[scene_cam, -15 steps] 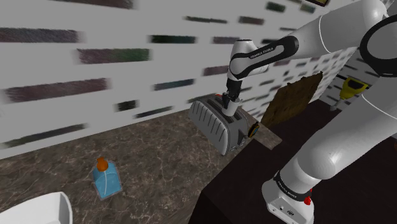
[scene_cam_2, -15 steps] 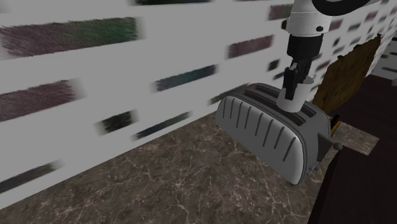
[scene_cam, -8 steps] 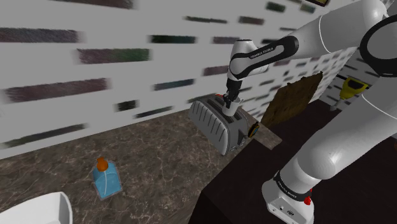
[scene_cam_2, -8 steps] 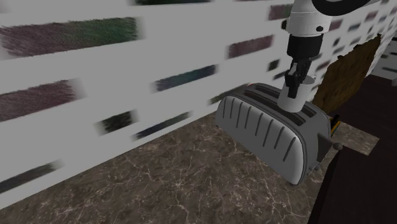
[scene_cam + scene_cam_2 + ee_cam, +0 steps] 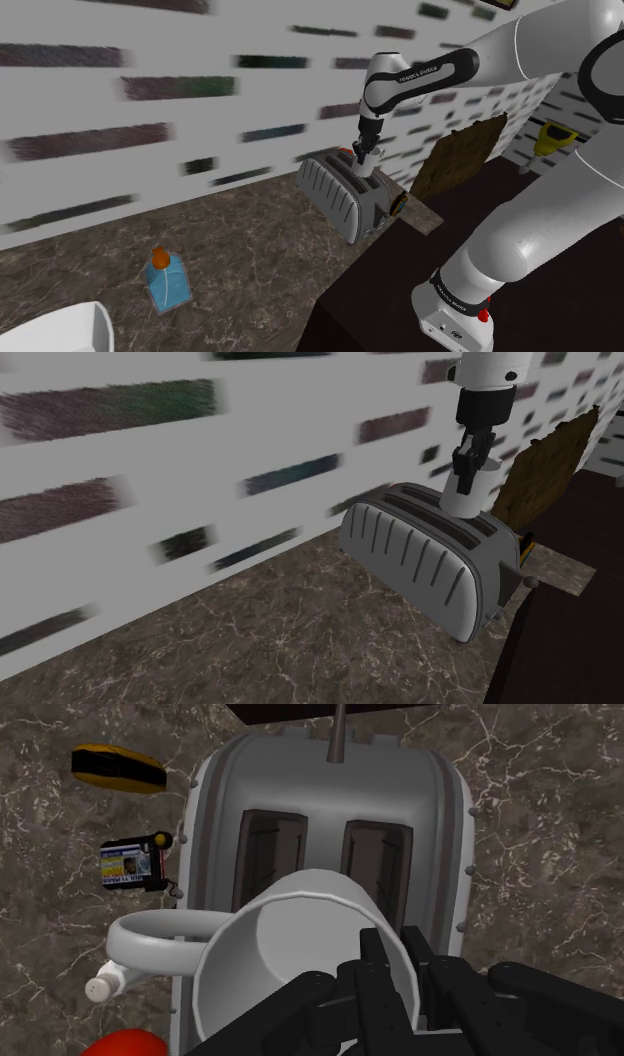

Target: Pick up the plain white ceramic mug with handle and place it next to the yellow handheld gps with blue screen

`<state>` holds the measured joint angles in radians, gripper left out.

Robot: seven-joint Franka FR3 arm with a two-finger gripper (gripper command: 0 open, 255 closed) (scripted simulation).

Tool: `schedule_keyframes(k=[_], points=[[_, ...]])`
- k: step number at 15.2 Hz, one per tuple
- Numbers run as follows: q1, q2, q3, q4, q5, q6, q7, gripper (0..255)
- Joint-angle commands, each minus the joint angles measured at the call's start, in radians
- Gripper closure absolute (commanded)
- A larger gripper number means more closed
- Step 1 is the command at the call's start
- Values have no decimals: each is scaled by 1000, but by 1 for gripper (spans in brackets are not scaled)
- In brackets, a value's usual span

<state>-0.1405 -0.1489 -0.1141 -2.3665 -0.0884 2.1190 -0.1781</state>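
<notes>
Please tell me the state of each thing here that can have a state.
toaster: standing, both slots empty.
white mug: upright, empty, held by its rim over the toaster.
gripper: shut on the white mug.
blue bottle: upright, capped.
yellow GPS: standing on the counter.

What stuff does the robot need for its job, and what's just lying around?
For the job: claw, the white mug it holds, yellow GPS.
Just lying around: toaster, ID card, blue bottle.
</notes>
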Motion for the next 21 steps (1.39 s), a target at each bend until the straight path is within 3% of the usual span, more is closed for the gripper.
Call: schedule_keyframes(k=[1, 21], points=[[0, -11, 0, 17, 0, -28, -2, 255], [2, -100, 8, 204, 2, -304, -12, 255]])
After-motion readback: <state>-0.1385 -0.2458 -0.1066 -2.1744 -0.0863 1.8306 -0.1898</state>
